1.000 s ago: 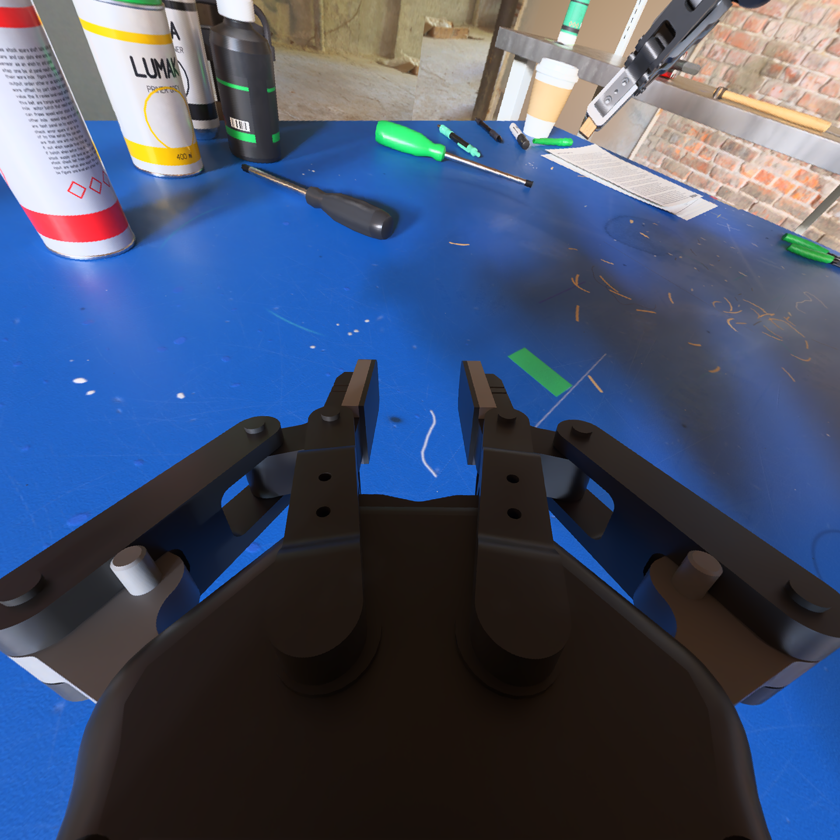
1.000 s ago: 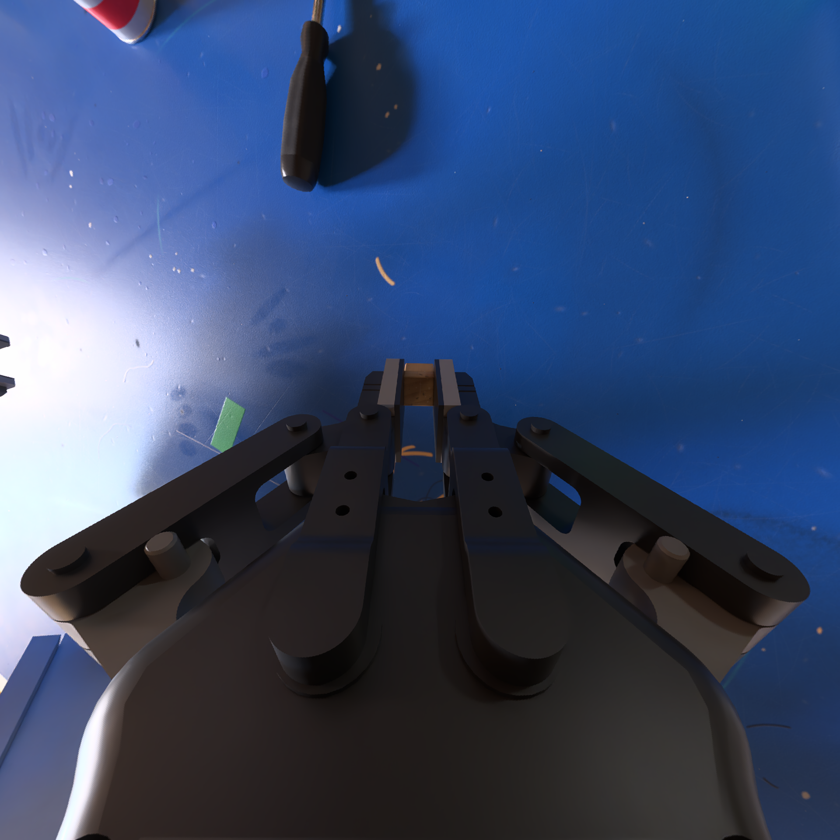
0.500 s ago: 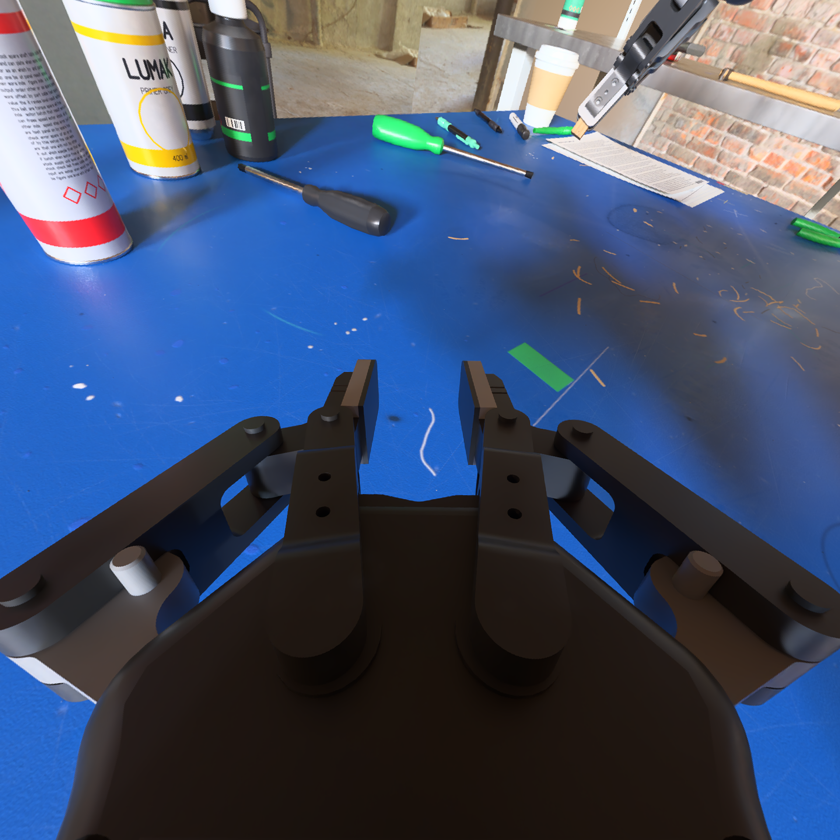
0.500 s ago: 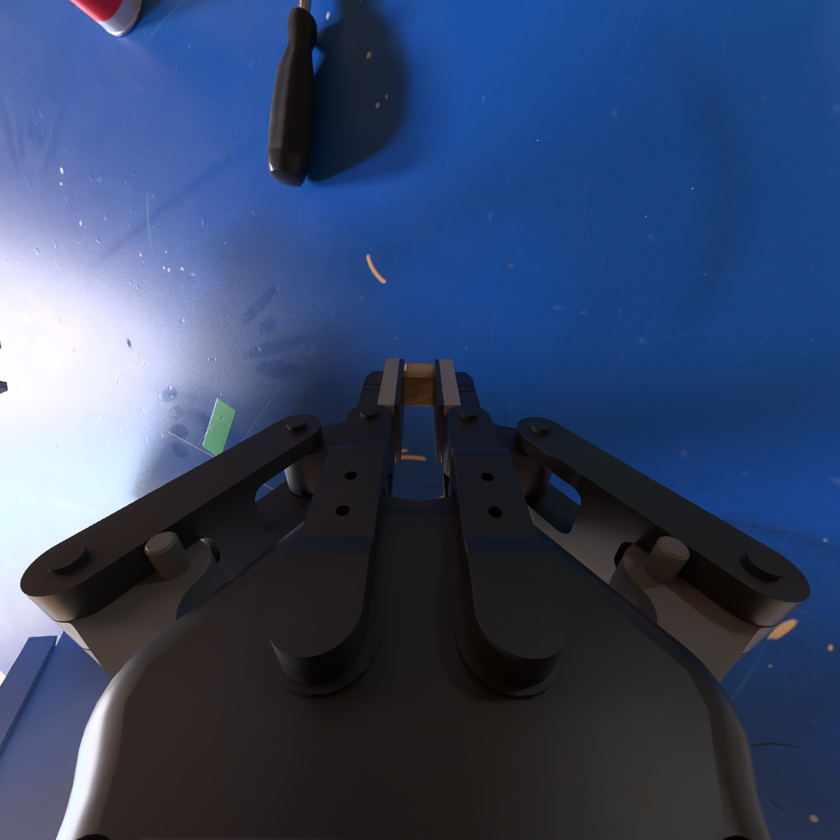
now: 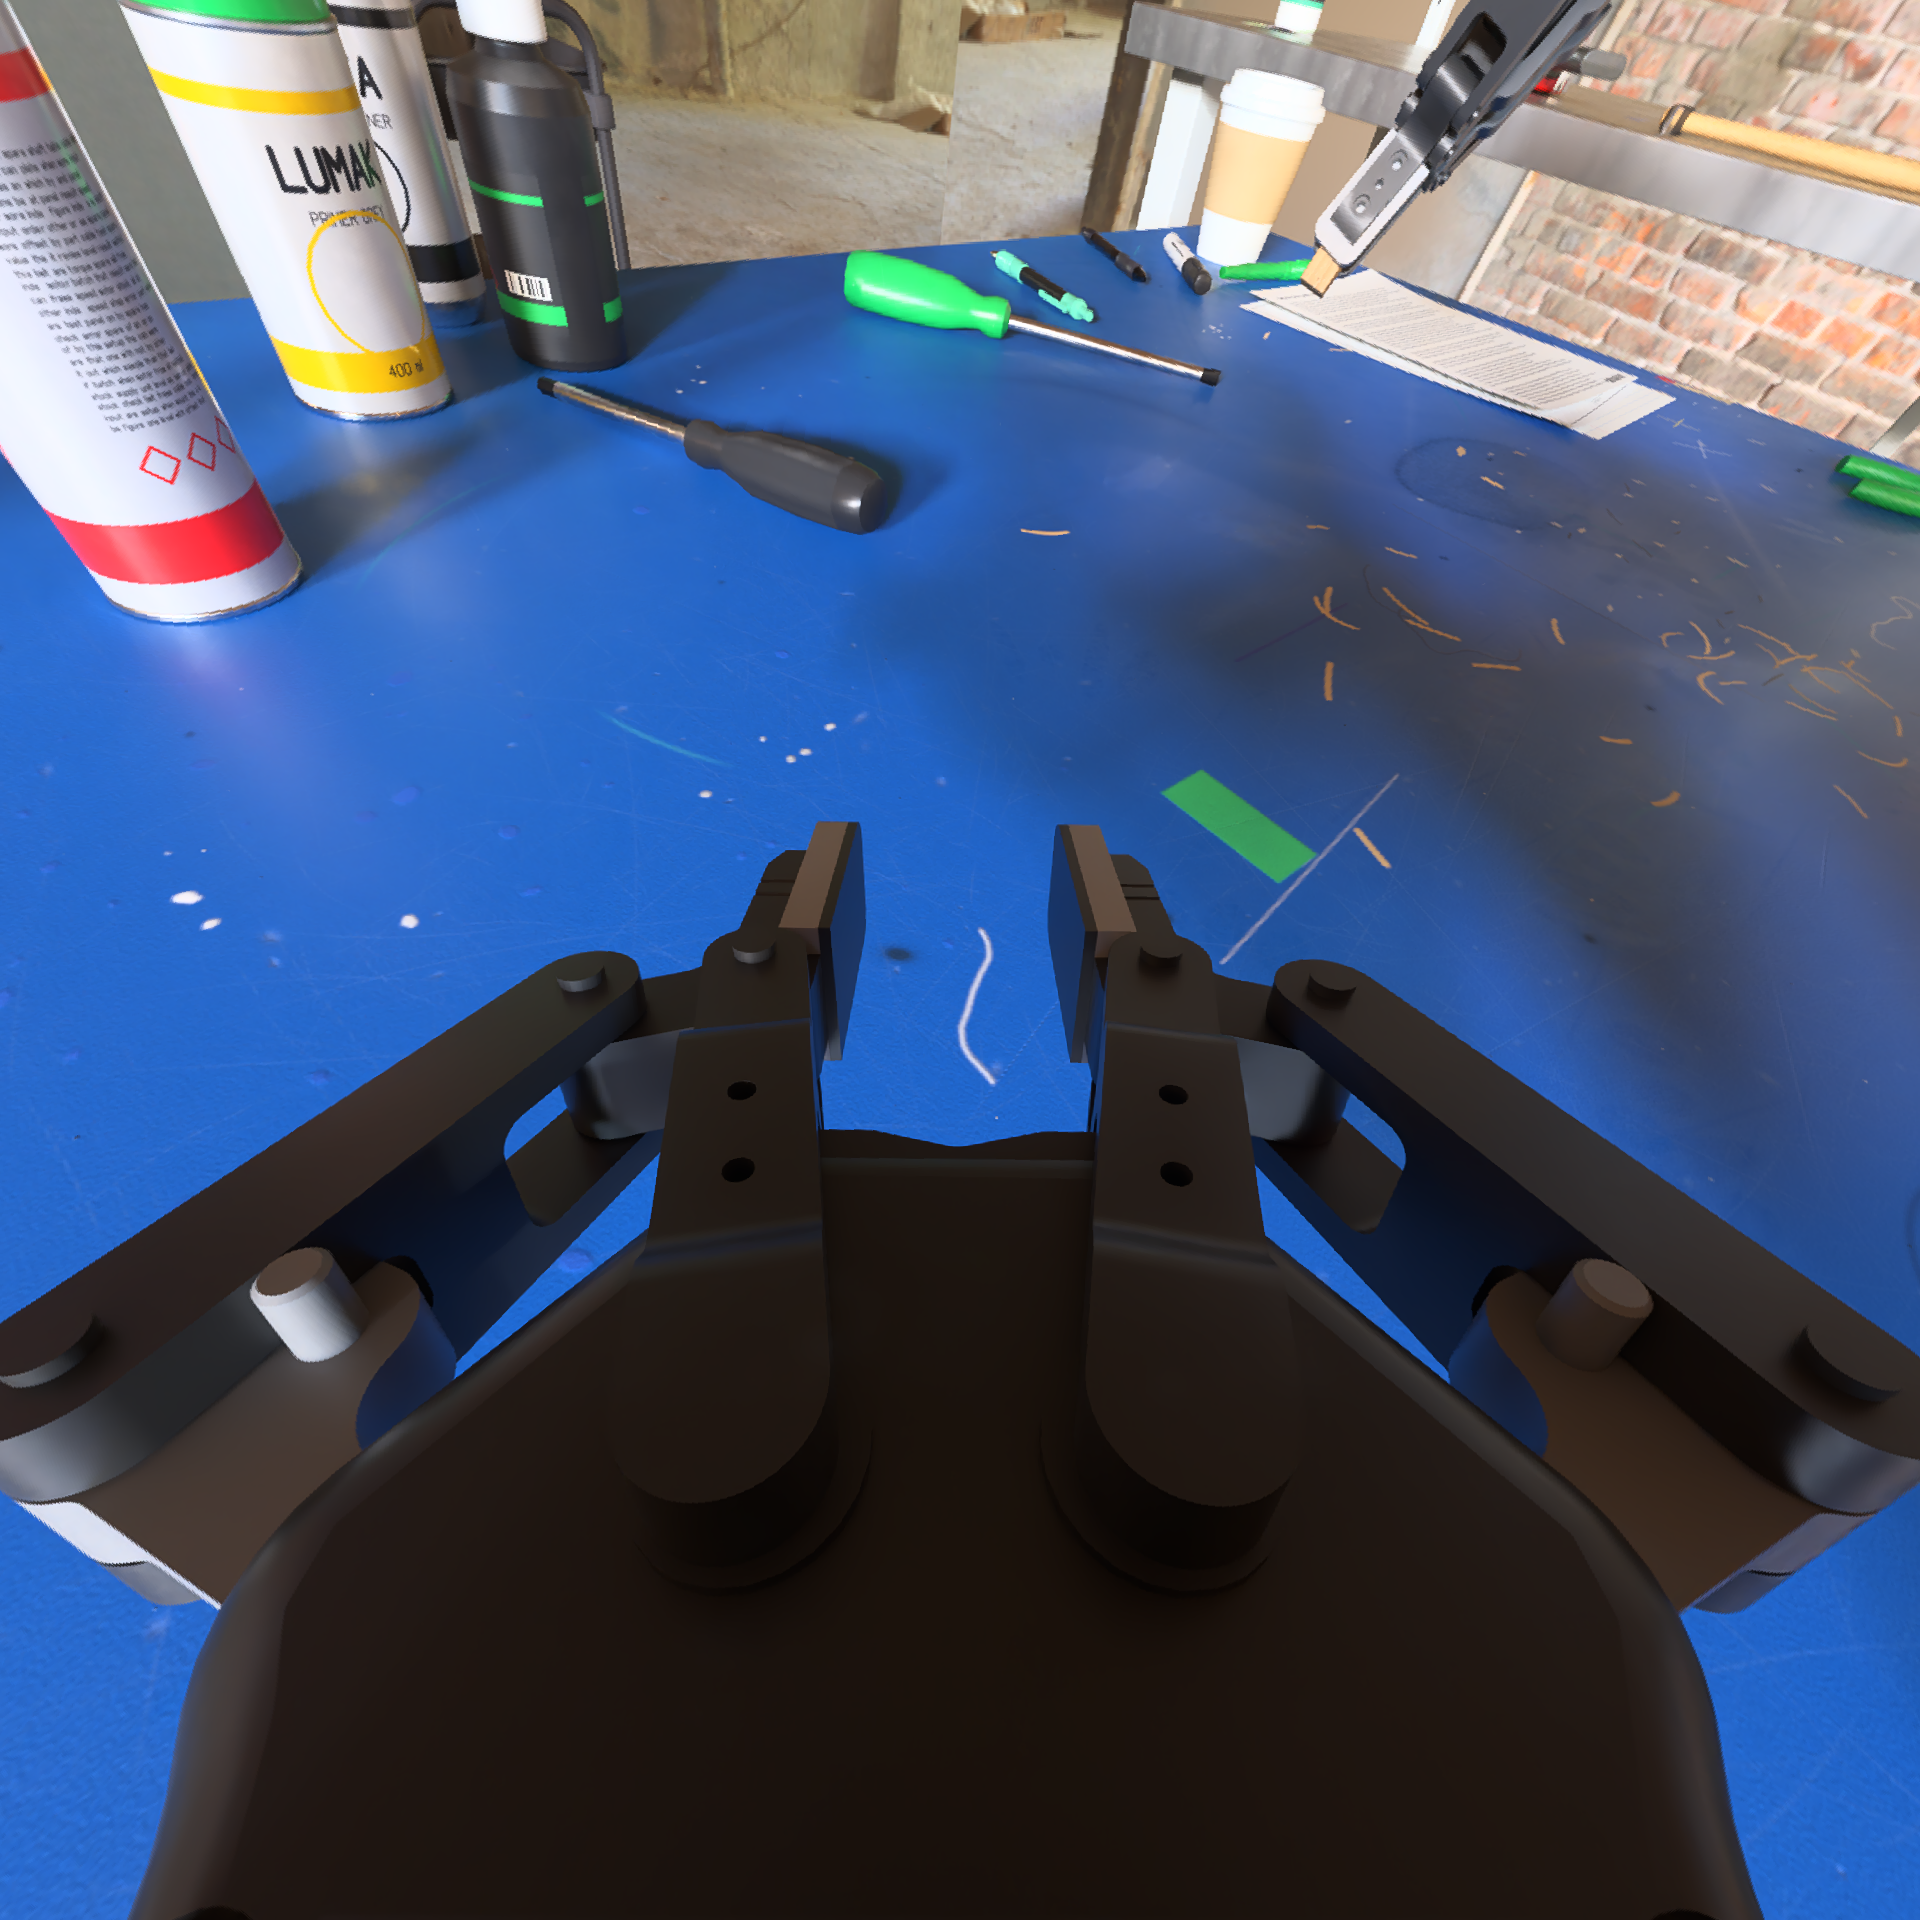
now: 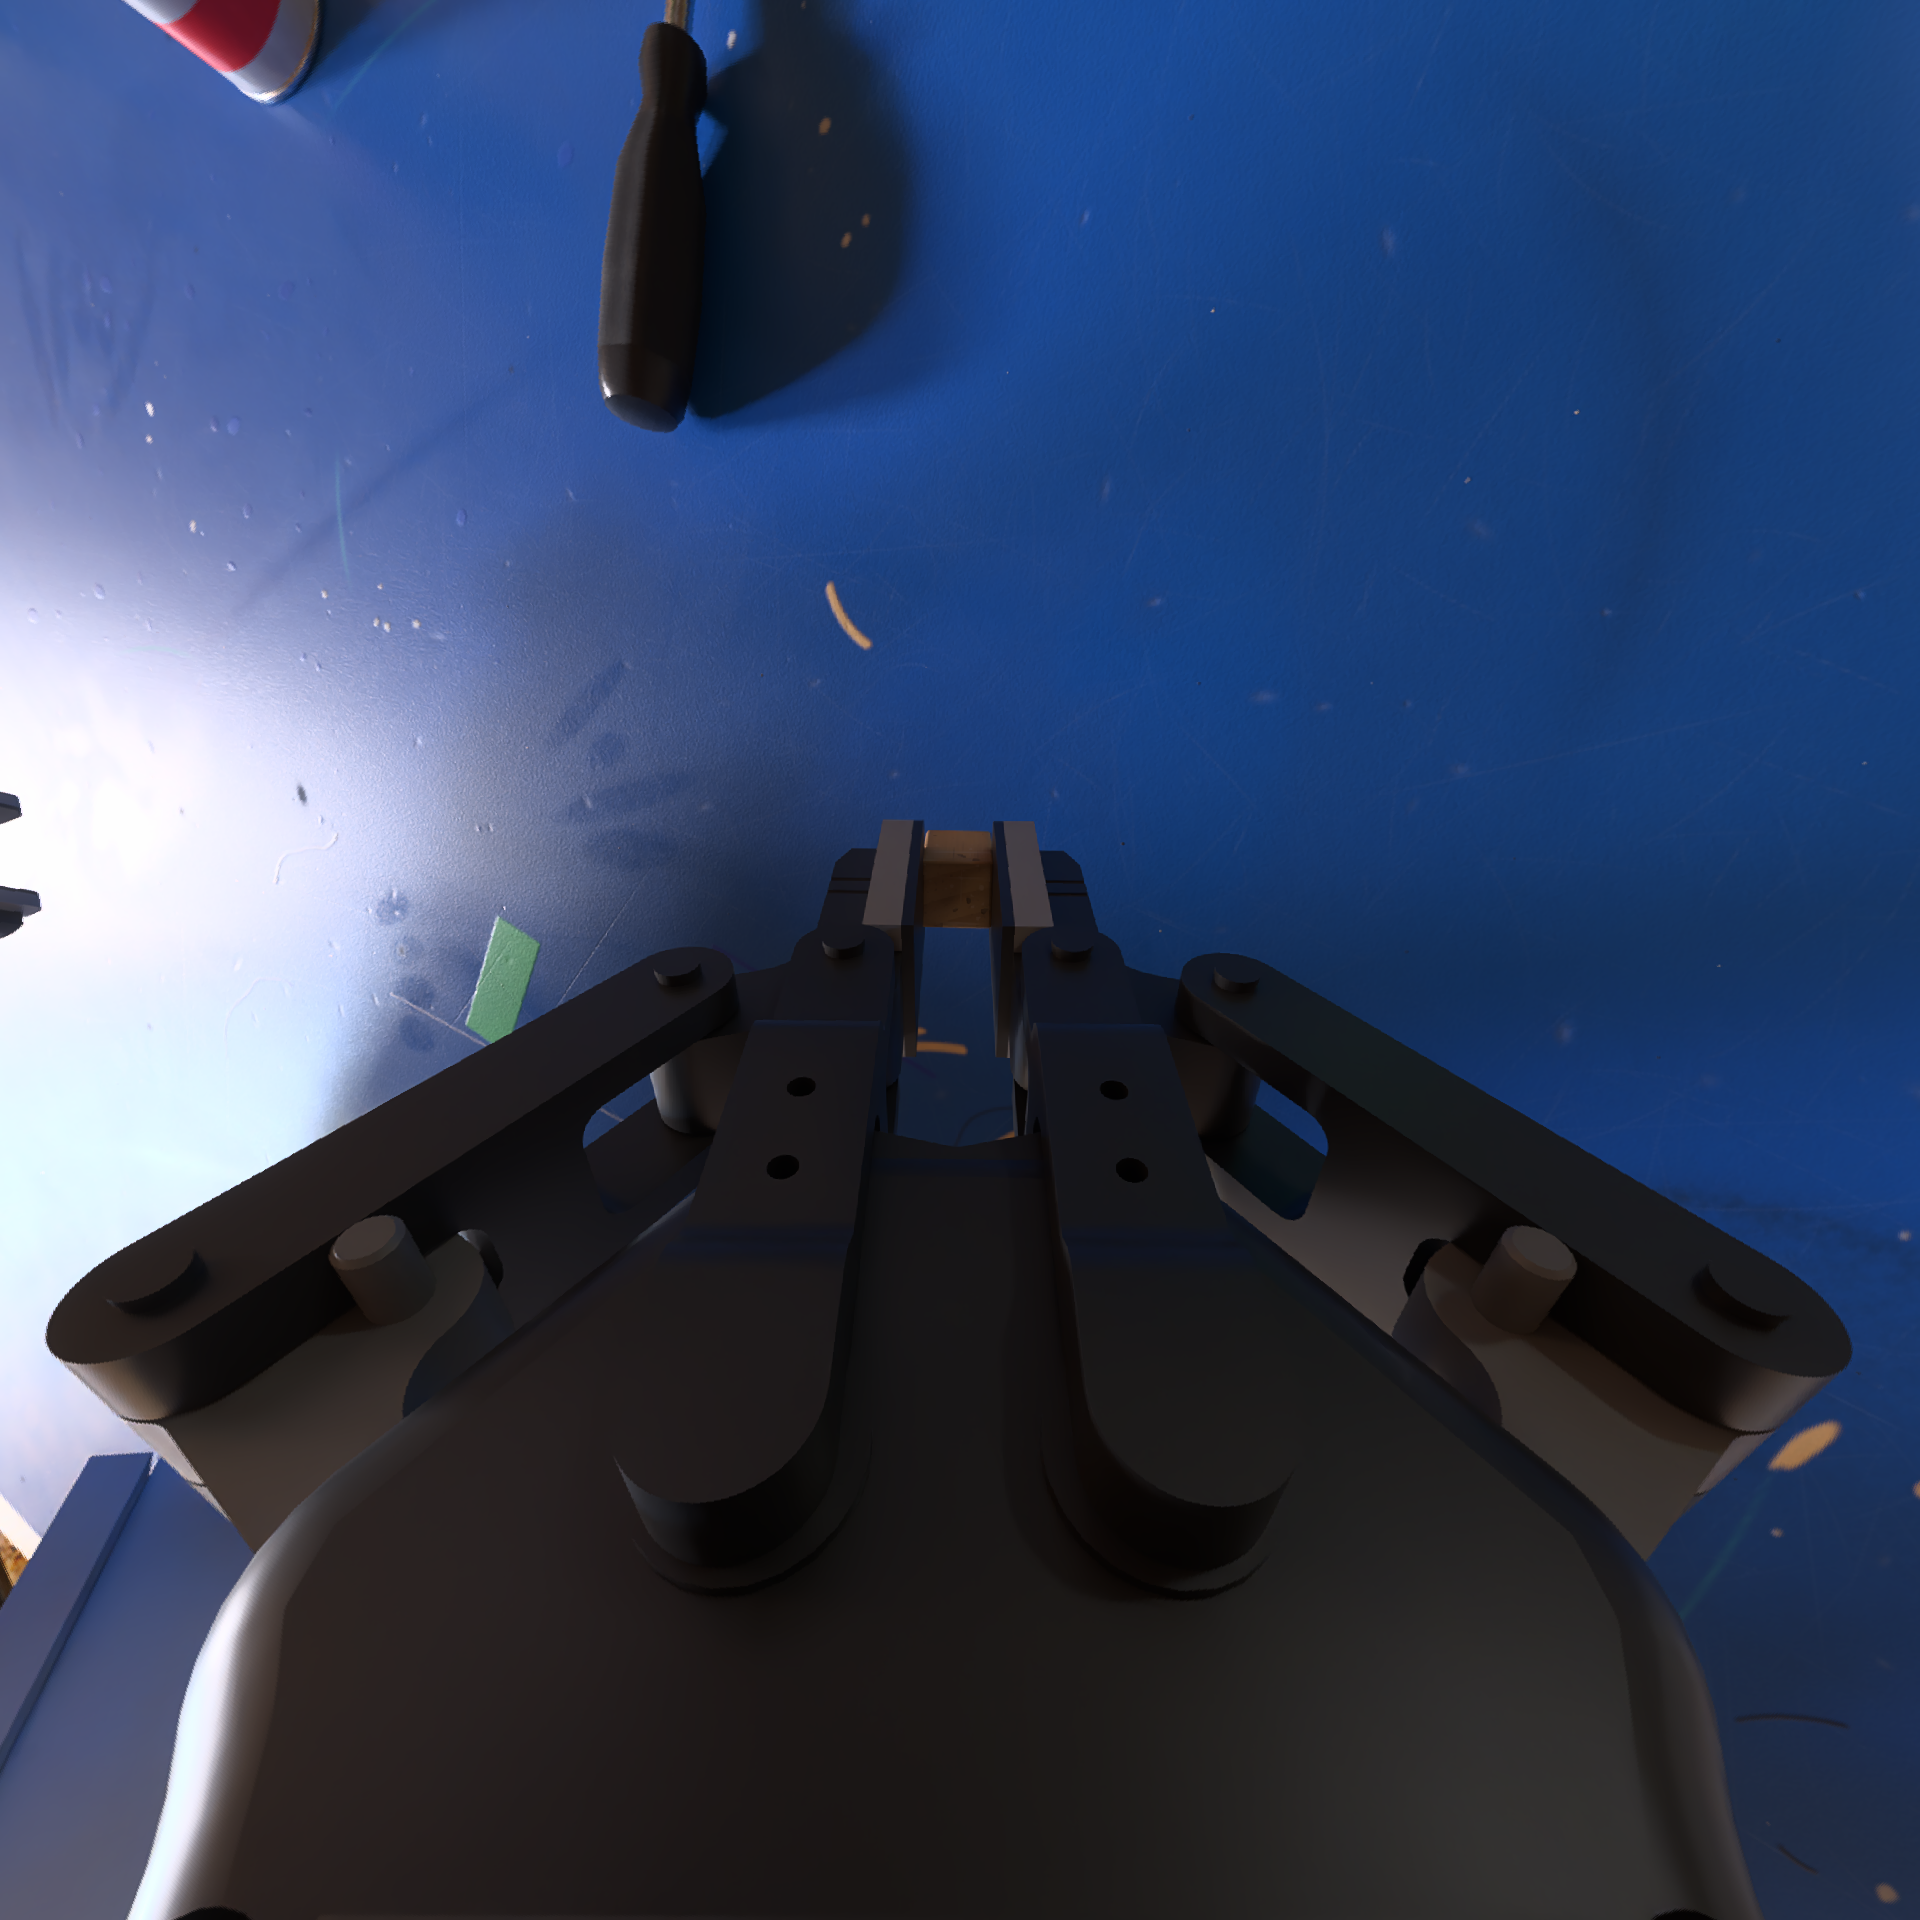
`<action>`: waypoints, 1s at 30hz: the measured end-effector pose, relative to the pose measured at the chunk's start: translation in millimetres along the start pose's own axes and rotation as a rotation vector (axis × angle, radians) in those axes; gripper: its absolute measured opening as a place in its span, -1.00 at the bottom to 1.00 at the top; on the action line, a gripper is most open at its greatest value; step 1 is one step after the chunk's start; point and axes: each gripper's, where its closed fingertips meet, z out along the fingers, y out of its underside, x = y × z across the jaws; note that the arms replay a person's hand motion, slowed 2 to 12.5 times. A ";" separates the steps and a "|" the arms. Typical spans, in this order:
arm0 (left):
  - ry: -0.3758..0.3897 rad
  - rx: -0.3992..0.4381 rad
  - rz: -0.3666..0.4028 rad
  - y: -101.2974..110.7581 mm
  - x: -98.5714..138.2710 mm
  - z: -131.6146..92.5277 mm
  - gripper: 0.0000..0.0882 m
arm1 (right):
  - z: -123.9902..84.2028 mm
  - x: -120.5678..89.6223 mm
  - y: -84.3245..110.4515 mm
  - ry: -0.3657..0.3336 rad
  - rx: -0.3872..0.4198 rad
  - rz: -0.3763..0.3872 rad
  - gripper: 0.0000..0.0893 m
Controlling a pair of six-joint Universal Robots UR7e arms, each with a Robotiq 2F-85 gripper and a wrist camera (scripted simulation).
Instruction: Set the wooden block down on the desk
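Plenty of bare table (image 6: 1351, 520) ahead; right claw (image 6: 958, 873) grips block (image 6: 956, 883), lower than before; left claw (image 5: 956, 883) gapes empty.

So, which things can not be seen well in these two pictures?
- Block, right wrist view: the fingers cover its sides, so its full shape is hidden.
- Block's height above the desk: neither view settles it.
- Red-banded can, right wrist view: cut by the top edge.
- Green tool, left wrist view: cut by the right edge.

Block (image 6: 957, 878) between hand (image 6: 957, 871) fingers — above desk (image 6: 1455, 520).
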 end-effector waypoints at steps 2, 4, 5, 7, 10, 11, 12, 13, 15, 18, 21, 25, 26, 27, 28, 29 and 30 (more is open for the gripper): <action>0.001 0.000 0.001 0.0 0.4 0.1 -0.26 | -0.2 0.3 0.1 0.000 0.001 0.001 -0.74; 0.001 -0.001 0.001 0.2 0.7 0.2 -0.26 | -0.3 0.6 0.1 -0.001 0.001 0.001 -0.74; 0.001 -0.001 0.002 0.3 0.8 0.3 -0.26 | -0.4 0.6 0.2 -0.001 0.001 0.002 -0.74; 0.002 -0.002 0.002 0.5 0.9 0.5 -0.26 | -0.5 0.8 0.4 -0.001 0.000 0.002 -0.74; 0.002 -0.004 0.002 0.9 0.9 0.7 -0.26 | -0.6 1.0 0.9 0.000 -0.001 0.002 -0.74; 0.001 -0.004 0.002 1.0 0.9 0.7 -0.26 | -0.7 1.1 1.1 0.000 -0.001 0.002 -0.74; 0.001 -0.004 0.001 1.1 0.8 0.7 -0.26 | -0.7 1.2 1.3 0.000 -0.002 0.002 -0.74; 0.001 -0.005 0.001 1.2 0.8 0.8 -0.26 | -0.7 1.2 1.4 0.001 -0.002 0.002 -0.74; 0.002 -0.005 0.000 1.4 0.8 0.9 -0.26 | -0.7 1.3 1.7 0.001 -0.003 0.002 -0.74; 0.003 -0.006 -0.003 1.8 0.8 1.2 -0.26 | -0.4 1.1 2.1 -0.001 -0.005 0.002 -0.74; 0.005 -0.006 -0.006 2.1 1.0 1.5 -0.26 | -0.1 0.9 2.6 -0.002 -0.006 0.001 -0.74; 0.008 -0.008 -0.009 2.8 1.8 2.1 -0.26 | 0.7 0.9 3.5 -0.001 -0.009 0.001 -0.74; 0.009 -0.009 -0.008 3.0 2.1 2.3 -0.26 | 0.9 0.9 3.8 -0.002 -0.010 0.000 -0.74; 0.010 -0.010 -0.008 3.3 2.4 2.5 -0.26 | 1.1 0.8 4.0 -0.002 -0.011 0.000 -0.74; 0.010 -0.012 -0.007 3.6 2.6 2.8 -0.26 | 1.4 0.7 4.3 -0.002 -0.012 0.000 -0.74; 0.010 -0.014 -0.006 3.9 2.8 3.0 -0.26 | 1.6 0.6 4.6 -0.003 -0.013 0.000 -0.74; 0.010 -0.015 -0.005 4.2 3.1 3.3 -0.26 | 1.9 0.5 4.8 -0.004 -0.014 0.000 -0.74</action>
